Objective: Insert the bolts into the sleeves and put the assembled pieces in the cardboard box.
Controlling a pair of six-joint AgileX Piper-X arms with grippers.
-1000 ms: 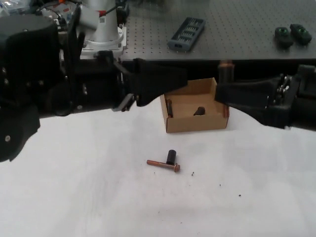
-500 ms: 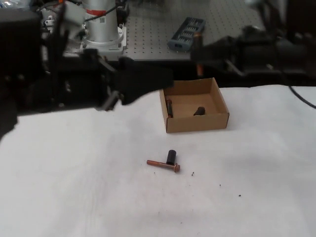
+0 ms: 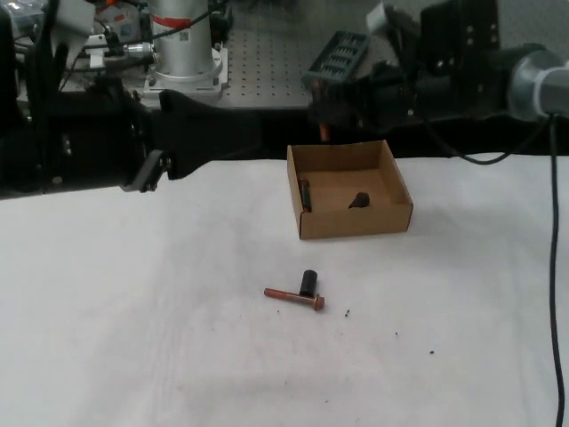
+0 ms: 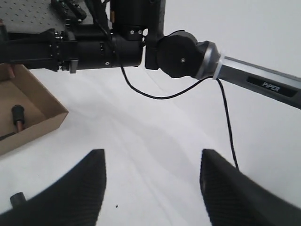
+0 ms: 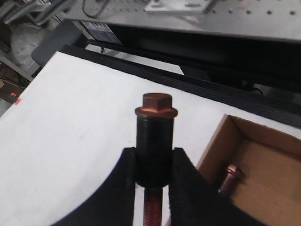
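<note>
My right gripper (image 5: 154,160) is shut on a black sleeve (image 5: 154,141) with a copper bolt (image 5: 156,107) pushed through it. In the high view this piece (image 3: 324,131) hangs just behind the back wall of the cardboard box (image 3: 356,222). Two assembled pieces lie in the box, one by its left wall (image 3: 304,194) and one in the middle (image 3: 359,201). A loose copper bolt (image 3: 293,296) and a loose black sleeve (image 3: 308,283) lie touching on the white cloth in front of the box. My left gripper (image 4: 153,188) is open and empty above the cloth, left of the box.
The left arm (image 3: 89,151) stretches across the bench's left side. A perforated metal table behind holds a blue-grey bit holder (image 3: 342,55) and a metal post base (image 3: 182,53). The right arm's black cable (image 3: 556,267) hangs down at the right edge.
The right arm has swung from the box's right side up to behind the box, carrying the sleeved bolt. The left arm has pulled back to the left. The loose bolt and sleeve stayed put.
</note>
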